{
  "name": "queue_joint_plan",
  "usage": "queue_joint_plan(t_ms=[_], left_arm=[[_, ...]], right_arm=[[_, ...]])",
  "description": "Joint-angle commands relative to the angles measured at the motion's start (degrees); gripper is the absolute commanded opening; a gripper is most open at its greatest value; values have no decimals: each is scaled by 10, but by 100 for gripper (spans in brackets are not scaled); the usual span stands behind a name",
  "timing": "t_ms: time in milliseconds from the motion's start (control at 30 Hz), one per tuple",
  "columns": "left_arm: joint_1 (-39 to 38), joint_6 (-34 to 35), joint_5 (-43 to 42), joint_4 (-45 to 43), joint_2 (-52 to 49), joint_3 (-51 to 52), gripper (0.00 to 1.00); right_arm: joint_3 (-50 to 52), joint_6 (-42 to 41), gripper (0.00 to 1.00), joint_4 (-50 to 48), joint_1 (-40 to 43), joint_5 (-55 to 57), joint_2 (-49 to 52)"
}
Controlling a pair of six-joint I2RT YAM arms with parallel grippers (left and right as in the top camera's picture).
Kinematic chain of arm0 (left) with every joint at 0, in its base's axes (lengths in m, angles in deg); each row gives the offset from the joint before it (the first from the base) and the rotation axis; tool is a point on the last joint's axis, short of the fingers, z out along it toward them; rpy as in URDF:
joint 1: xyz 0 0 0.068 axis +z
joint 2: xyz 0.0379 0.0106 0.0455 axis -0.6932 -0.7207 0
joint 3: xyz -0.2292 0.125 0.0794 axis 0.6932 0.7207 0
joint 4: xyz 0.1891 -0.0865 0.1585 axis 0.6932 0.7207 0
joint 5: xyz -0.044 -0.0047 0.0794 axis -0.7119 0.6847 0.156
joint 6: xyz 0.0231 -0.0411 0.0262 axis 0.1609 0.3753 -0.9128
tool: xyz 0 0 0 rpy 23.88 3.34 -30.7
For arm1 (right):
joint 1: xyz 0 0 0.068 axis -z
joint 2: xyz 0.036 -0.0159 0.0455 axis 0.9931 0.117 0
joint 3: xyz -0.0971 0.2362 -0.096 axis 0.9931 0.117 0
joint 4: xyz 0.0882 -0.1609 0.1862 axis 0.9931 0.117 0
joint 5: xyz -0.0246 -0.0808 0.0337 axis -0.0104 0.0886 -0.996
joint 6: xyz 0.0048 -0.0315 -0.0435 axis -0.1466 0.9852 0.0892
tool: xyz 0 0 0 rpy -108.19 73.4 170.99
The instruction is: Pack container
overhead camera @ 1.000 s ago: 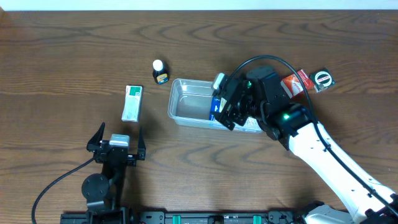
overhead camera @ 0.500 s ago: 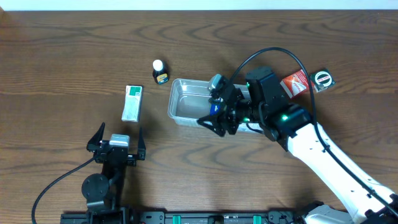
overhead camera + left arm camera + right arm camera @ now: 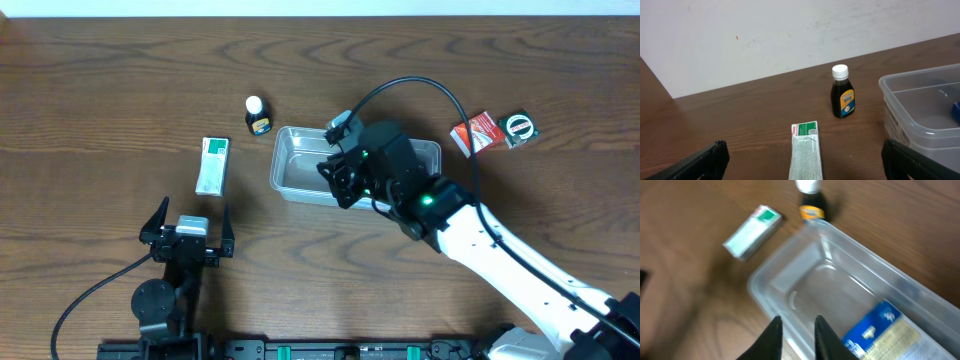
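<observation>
Clear container (image 3: 771,275) on table (image 3: 685,305). Blue-and-white box (image 3: 875,327) lies inside, near end. Dark bottle (image 3: 810,202), white cap, just beyond far corner. Green-and-white box (image 3: 751,232) apart on table. Right gripper (image 3: 796,325) above near rim; jaws close together, narrow gap, nothing between.

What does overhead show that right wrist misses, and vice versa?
Overhead only: the flat red packet, the round black-and-white item and the open left gripper. Right wrist only: the blue-and-white cardboard box lying inside the clear rectangular plastic tub; overhead, the right arm hides it. Both: the tub, the green-and-white carton and the small dark bottle with a white cap.
</observation>
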Motion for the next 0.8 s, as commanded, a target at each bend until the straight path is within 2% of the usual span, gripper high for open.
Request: queue_joint_plan(t_ms=[0, 67, 300, 400, 767], left_arm=[[2, 8, -3, 17, 3, 12, 98], [2, 8, -3, 17, 3, 12, 98], [2, 8, -3, 17, 3, 12, 98], [2, 8, -3, 17, 3, 12, 98], [2, 8, -3, 17, 3, 12, 98]], right_arm=[[-5, -71, 17, 0, -5, 99, 5], [-5, -89, 18, -1, -4, 114, 4], [-5, -92, 42, 9, -9, 100, 4], [-5, -110, 56, 26, 0, 115, 4], [-7, -134, 78, 119, 137, 118, -68]])
